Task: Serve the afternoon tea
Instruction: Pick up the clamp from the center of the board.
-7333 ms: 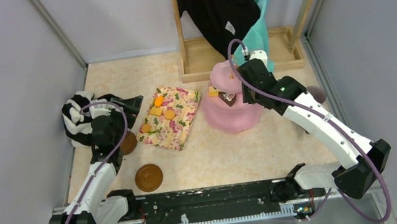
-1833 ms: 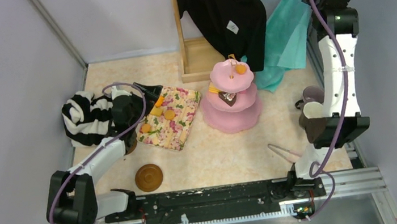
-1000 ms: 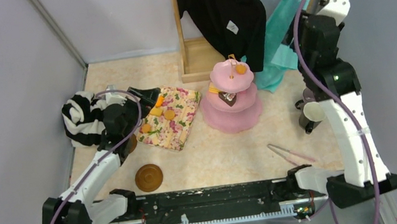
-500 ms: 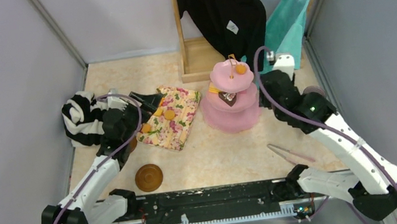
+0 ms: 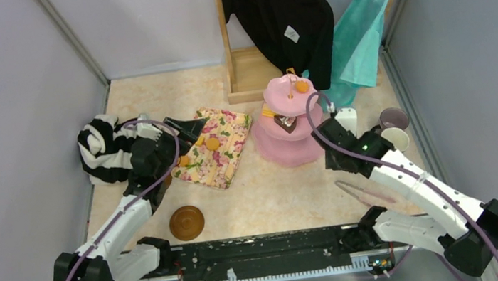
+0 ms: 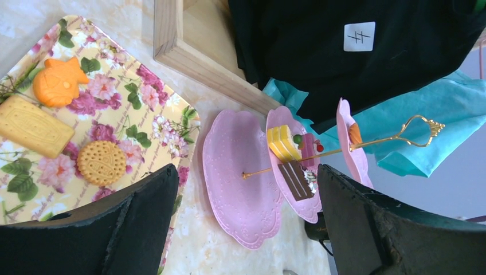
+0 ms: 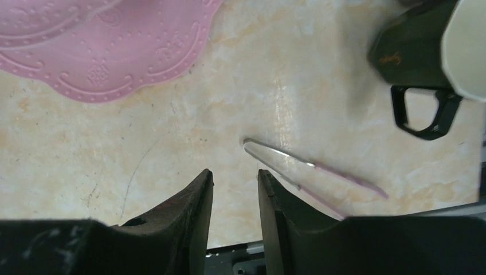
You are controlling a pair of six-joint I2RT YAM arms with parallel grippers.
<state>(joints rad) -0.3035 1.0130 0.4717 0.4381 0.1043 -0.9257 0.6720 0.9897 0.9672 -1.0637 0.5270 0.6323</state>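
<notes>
The pink three-tier cake stand (image 5: 293, 126) holds a yellow cake (image 6: 283, 142), a brown cake (image 6: 296, 180) and an orange pastry (image 5: 302, 86). More pastries lie on the floral cloth (image 5: 219, 151): an orange fish (image 6: 57, 86), a yellow bar (image 6: 31, 126) and a round biscuit (image 6: 101, 162). My left gripper (image 5: 187, 129) (image 6: 246, 170) hovers open over the cloth's far left corner, empty. My right gripper (image 5: 333, 162) (image 7: 235, 175) hangs low just right of the stand, jaws narrowly apart with nothing between. Pink-tipped tongs (image 7: 312, 169) (image 5: 363, 191) lie beside its fingers.
A lilac mug (image 5: 394, 118) and a cream-lined dark mug (image 5: 396, 139) (image 7: 412, 54) stand at the right wall. One brown saucer (image 5: 186, 223) sits near the front rail; another (image 5: 162, 180) peeks out under my left arm. A striped garment (image 5: 100, 150) lies left. Clothes hang on a wooden rack (image 5: 252, 75).
My right arm swung down from high by the teal garment to low over the table between stand and tongs, its jaws opening slightly. The left arm moved a short way sideways.
</notes>
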